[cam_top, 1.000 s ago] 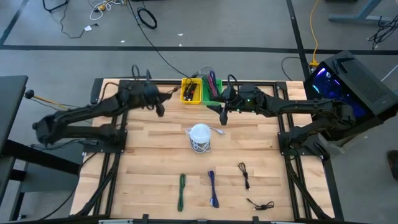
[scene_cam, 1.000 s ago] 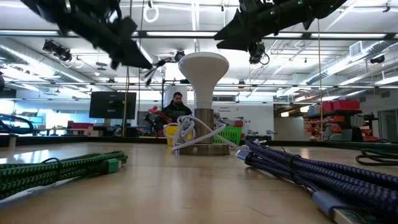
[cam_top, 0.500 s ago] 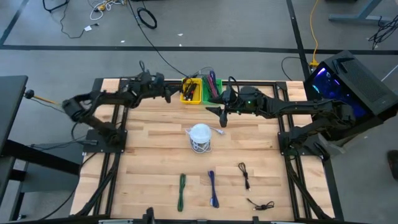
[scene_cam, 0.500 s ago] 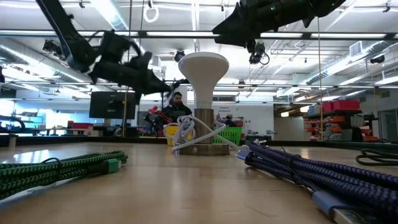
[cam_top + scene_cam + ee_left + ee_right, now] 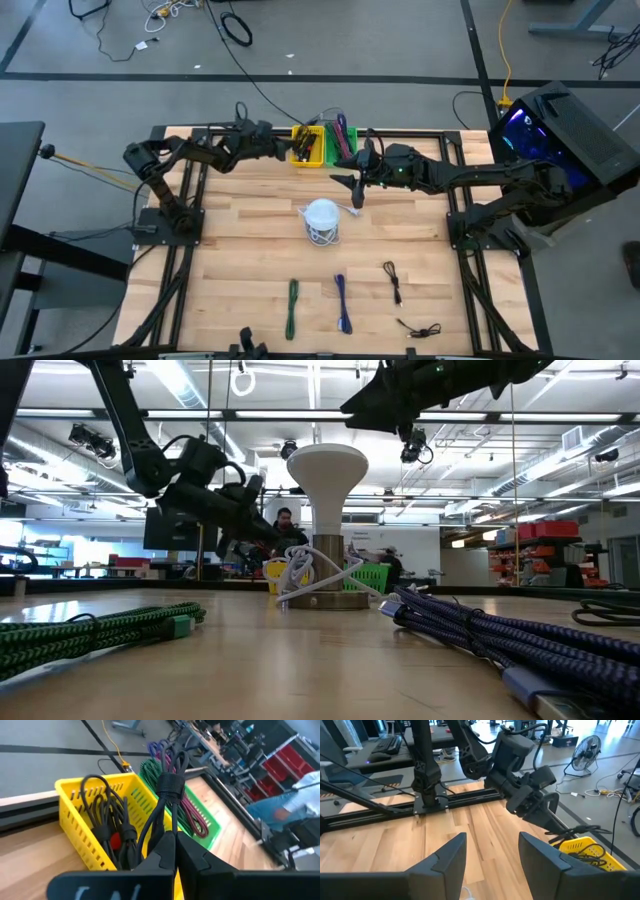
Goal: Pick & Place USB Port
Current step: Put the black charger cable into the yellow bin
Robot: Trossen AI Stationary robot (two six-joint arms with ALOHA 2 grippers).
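Black and bundled, the USB cable (image 5: 159,815) hung clenched in the left claw (image 5: 172,851) just over the yellow bin (image 5: 80,832), so release seemed next, while the right claw (image 5: 490,852) waited with fingers spread above the counter (image 5: 240,220).

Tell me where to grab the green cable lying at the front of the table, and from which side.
Take the green cable around the middle of its bundle, coming straight down from above. It lies flat as a long narrow bundle running front to back, so the open right hand should probably straddle it across its short width, fingers on either long side. Bare wood flanks both sides.
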